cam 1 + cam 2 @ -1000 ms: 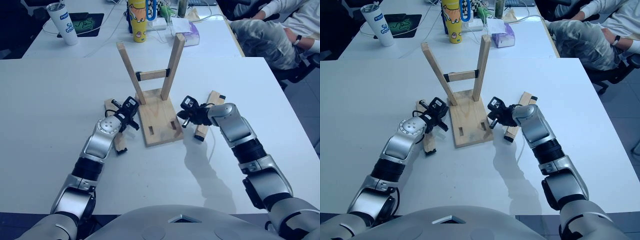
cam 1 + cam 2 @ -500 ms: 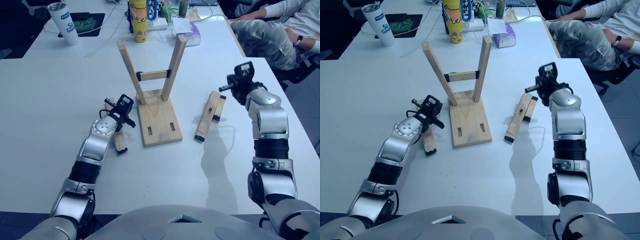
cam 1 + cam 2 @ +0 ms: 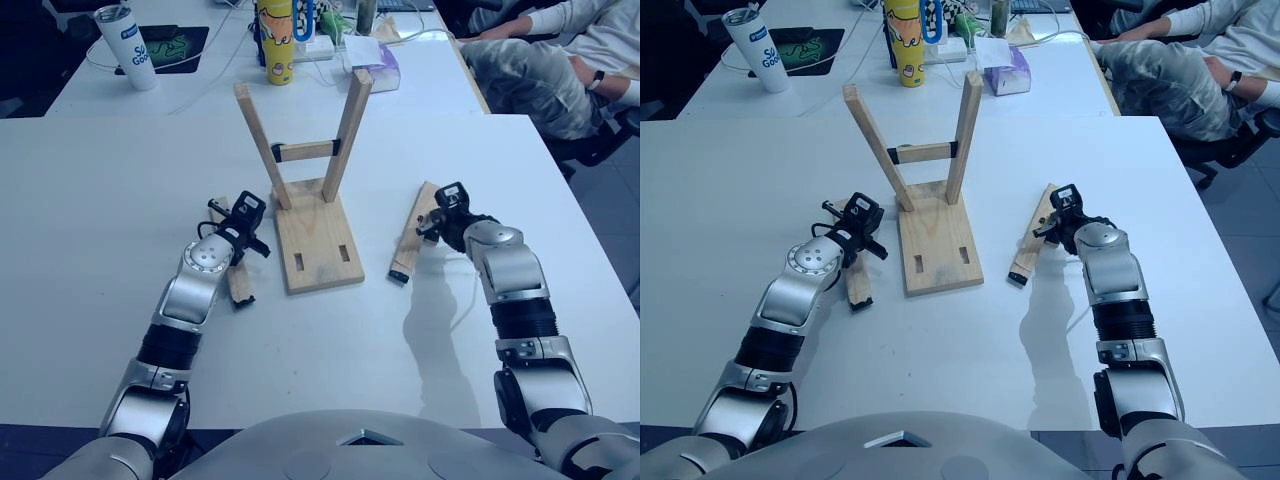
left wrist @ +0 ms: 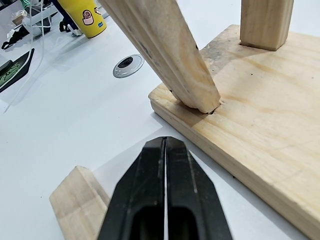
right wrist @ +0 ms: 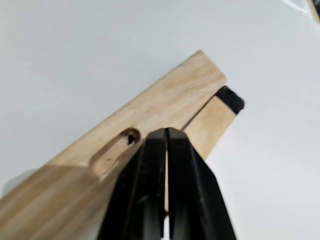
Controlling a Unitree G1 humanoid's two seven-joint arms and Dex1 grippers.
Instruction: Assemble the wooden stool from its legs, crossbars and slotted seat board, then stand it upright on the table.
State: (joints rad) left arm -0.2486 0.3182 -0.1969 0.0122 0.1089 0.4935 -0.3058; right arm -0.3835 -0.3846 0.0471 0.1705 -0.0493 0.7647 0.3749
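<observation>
Left gripper (image 4: 165,142): fingers pressed together on nothing, low, just beside the seat board's left edge.
Right gripper (image 5: 166,132): fingers together too, over a slotted loose leg (image 5: 125,145) (a black-tipped piece lies against it).
Seat board (image 3: 318,240): flat on the table (image 3: 100,200), two upright legs (image 3: 345,135) joined by a crossbar (image 3: 305,151).
Another leg (image 3: 238,282): flat by the left wrist.
</observation>
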